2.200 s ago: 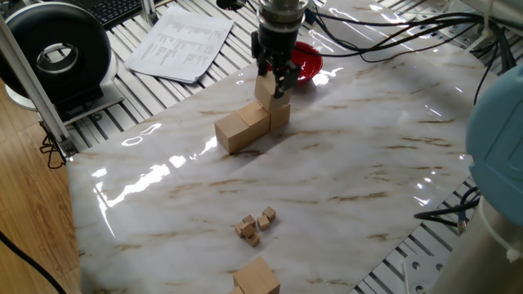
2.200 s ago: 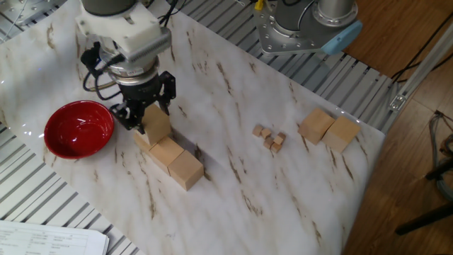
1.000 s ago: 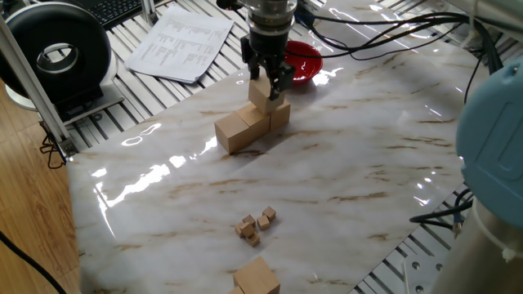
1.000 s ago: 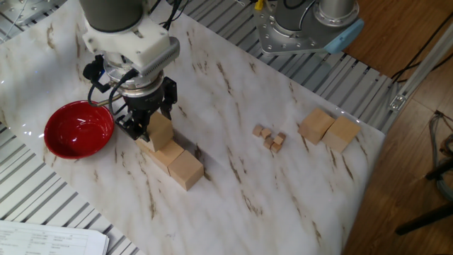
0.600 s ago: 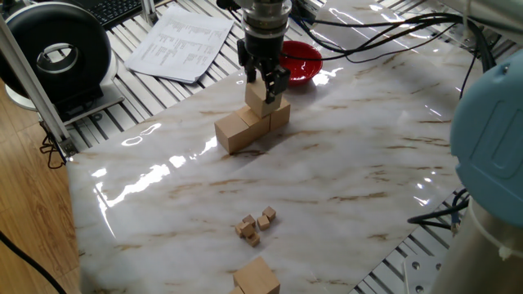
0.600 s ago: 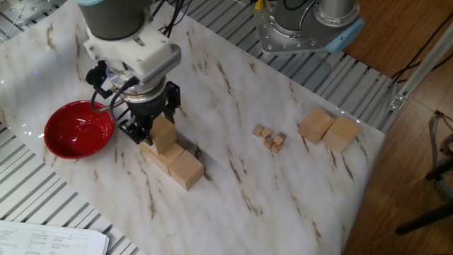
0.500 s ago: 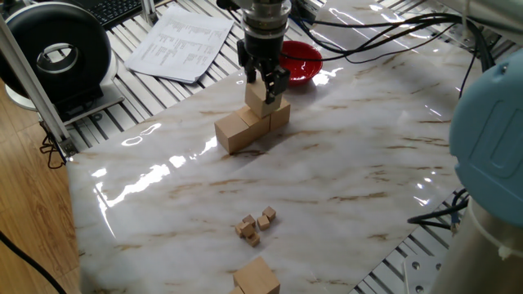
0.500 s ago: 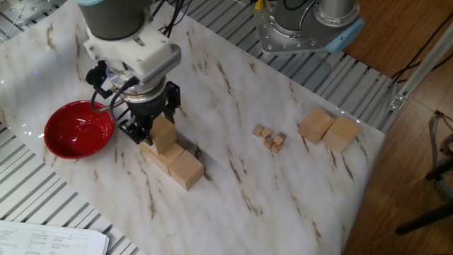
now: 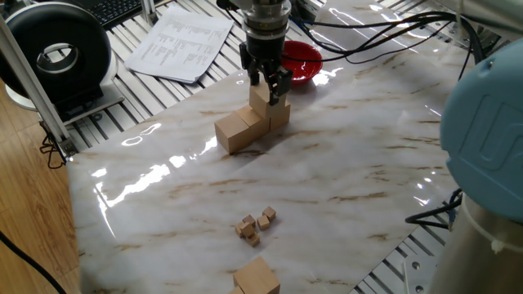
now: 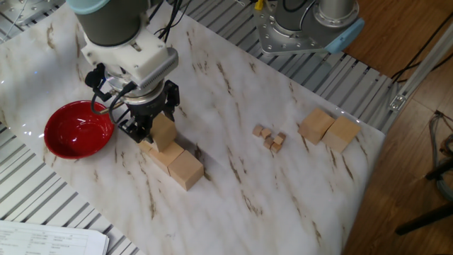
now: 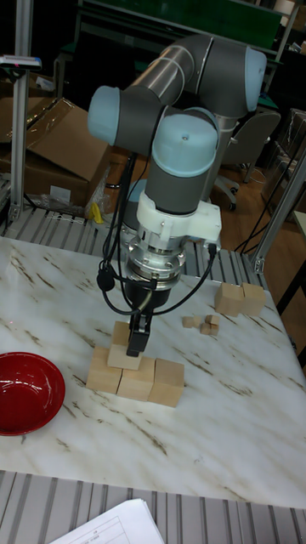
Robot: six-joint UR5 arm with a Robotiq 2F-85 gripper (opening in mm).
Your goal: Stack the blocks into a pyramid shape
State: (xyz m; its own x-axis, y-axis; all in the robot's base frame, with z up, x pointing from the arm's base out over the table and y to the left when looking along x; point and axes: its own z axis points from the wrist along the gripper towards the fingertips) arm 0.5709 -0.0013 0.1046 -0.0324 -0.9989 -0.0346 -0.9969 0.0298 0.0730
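On the marble tabletop [image 10: 233, 177] beside the red bowl [image 10: 78, 129], I see three large tan wooden cubes [image 11: 136, 381] forming a bottom row. My pincer [image 10: 151, 126] pinches a fourth tan cube [image 10: 163, 132], sitting on that row. By my reckoning the second tier is just begun; two spare large cubes [image 10: 328, 129] wait side by side near the tabletop's edge.

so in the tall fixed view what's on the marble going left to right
red bowl → row of three blocks with the pincer holding a fourth on top → cluster of tiny cubes → pair of blocks
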